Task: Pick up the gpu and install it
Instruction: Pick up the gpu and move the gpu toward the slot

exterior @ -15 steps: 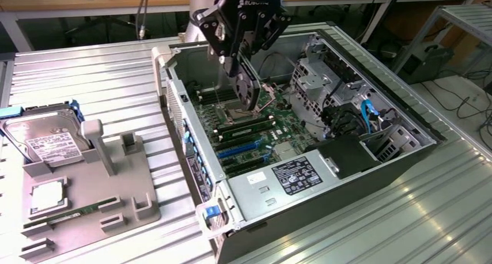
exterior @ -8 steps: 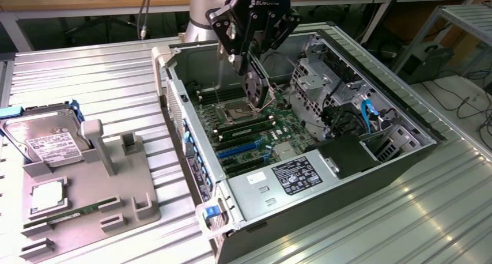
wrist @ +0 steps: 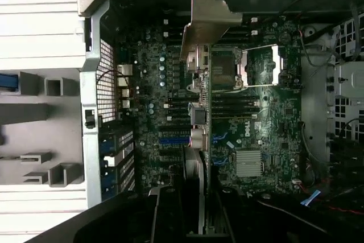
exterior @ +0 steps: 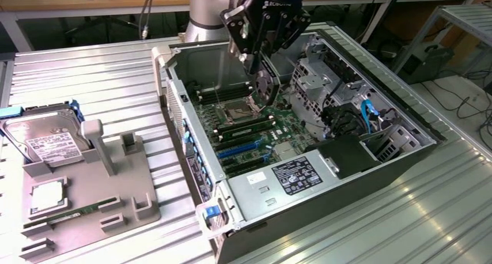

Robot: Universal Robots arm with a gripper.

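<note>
Fingers of the gripper [exterior: 260, 56] are closed tightly on the gpu [exterior: 266, 86], holding the upper edge of the card, so the card hangs below them on its edge. It hangs inside the open computer case [exterior: 178, 111], above the motherboard [exterior: 254, 131], and I cannot tell if its lower edge touches the board already. In the exterior view the round black fan [exterior: 265, 90] is on the face that looks toward the camera. The wrist view looks down along the gpu [wrist: 206, 112], which shows there as a thin line between the two dark sides of the gripper [wrist: 196, 200], with the silver end bracket [wrist: 207, 18] at its far end, near the wall of the case [wrist: 94, 83]. Under the card lie the processor socket [exterior: 237, 111] and, nearer to the camera in the exterior view, the blue expansion slots [exterior: 237, 150]. A power supply with a label [exterior: 296, 174] sits at the near end of the case. The case lies on a ribbed metal table [exterior: 92, 79]. On the exterior view's left, well apart from the case, a grey parts holder [exterior: 115, 200] carries a hard drive [exterior: 46, 140] standing tilted and a green memory stick [exterior: 73, 213] standing on its long edge.
</note>
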